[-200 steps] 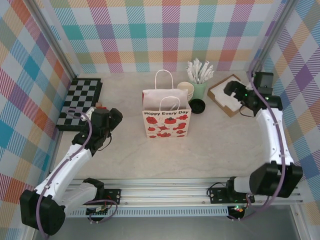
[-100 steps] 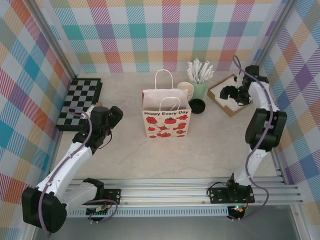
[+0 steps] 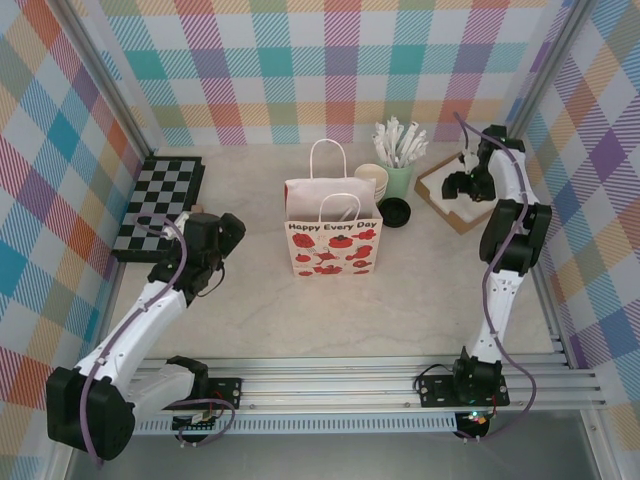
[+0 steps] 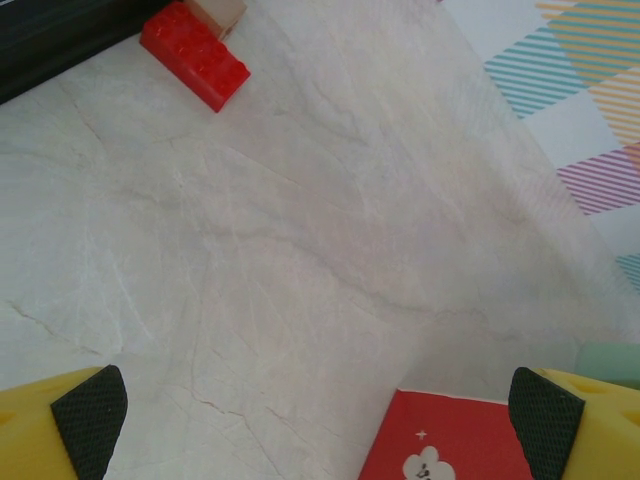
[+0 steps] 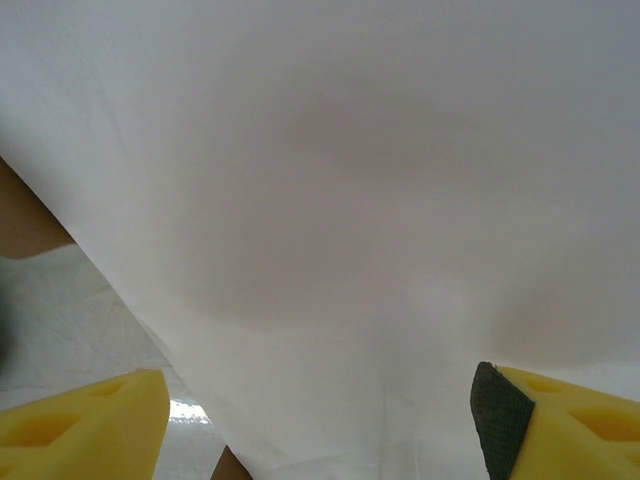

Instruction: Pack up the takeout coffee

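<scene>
From above, your left gripper (image 4: 318, 425) hangs released at 9 o'clock of the paper bag (image 3: 332, 235), probably waiting clear. The takeout coffee (image 3: 394, 211) stands unlidded at the bag's 2 o'clock. At the cup's 3 o'clock, your right gripper (image 5: 300, 410) hovers over the cardboard carrier (image 3: 437, 200), fingers apart above its white lining. It is not gripping.

Lab booth: plaid walls (image 3: 300, 70), aluminium rail (image 3: 340, 395)
</scene>
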Motion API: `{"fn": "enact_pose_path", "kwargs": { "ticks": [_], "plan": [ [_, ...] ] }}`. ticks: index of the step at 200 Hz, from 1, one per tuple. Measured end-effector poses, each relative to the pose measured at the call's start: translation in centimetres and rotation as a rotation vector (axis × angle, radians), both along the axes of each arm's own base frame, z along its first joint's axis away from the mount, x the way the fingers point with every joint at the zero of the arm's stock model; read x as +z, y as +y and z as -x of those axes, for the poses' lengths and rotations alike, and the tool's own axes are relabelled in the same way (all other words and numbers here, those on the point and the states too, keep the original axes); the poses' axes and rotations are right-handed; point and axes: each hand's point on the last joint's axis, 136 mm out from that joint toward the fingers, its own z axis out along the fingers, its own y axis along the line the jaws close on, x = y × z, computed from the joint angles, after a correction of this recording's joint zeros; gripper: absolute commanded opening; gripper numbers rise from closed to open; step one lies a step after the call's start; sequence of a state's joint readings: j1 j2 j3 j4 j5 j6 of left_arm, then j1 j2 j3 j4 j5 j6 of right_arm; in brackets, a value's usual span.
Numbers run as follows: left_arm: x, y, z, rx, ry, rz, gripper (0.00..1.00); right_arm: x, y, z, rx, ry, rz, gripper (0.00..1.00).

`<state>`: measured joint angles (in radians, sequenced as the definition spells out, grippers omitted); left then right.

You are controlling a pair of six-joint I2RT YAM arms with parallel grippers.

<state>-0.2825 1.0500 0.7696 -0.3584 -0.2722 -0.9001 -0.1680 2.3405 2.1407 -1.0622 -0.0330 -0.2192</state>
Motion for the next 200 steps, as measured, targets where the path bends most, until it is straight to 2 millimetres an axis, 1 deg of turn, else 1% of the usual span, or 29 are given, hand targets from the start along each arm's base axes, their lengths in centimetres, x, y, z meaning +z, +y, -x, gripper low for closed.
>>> {"fn": "enact_pose_path", "kwargs": {
  "ticks": [22,33,56,65,97,116,132,159,200],
  "plan": [
    [-0.8,0.0,-0.1,0.001,0.035,-0.012,1.00,-0.5,0.0,0.5,0.004,0.030,0.006,0.76],
    [-0.8,0.0,-0.2,0.001,0.040,-0.013,1.00,-0.6,0.0,0.7,0.002,0.037,0.010,0.71],
    [-0.9,-0.1,-0.4,0.001,0.045,-0.014,1.00,-0.6,-0.4,0.9,-0.003,0.046,0.031,0.56],
    [-1.0,-0.1,-0.4,0.000,0.048,-0.014,1.00,-0.7,-0.5,0.9,-0.012,0.047,0.037,0.54],
    [-1.4,-0.1,-0.1,-0.001,0.065,-0.018,1.00,-0.9,-0.8,1.0,-0.016,0.055,0.054,0.54],
    [-1.4,0.0,-0.1,0.000,0.065,-0.019,1.00,-1.2,-0.7,1.0,-0.015,0.062,0.056,0.57],
    [-1.4,-0.1,-0.1,-0.001,0.065,-0.018,1.00,-1.4,-0.5,1.0,-0.010,0.067,0.060,0.56],
    [-1.4,-0.1,-0.1,-0.001,0.065,-0.018,1.00,-1.4,-0.4,1.0,-0.009,0.072,0.099,0.38],
    [-1.4,0.0,-0.1,0.000,0.065,-0.019,1.00,-1.5,-0.5,1.0,-0.019,0.077,0.134,0.05]
  ]
}}
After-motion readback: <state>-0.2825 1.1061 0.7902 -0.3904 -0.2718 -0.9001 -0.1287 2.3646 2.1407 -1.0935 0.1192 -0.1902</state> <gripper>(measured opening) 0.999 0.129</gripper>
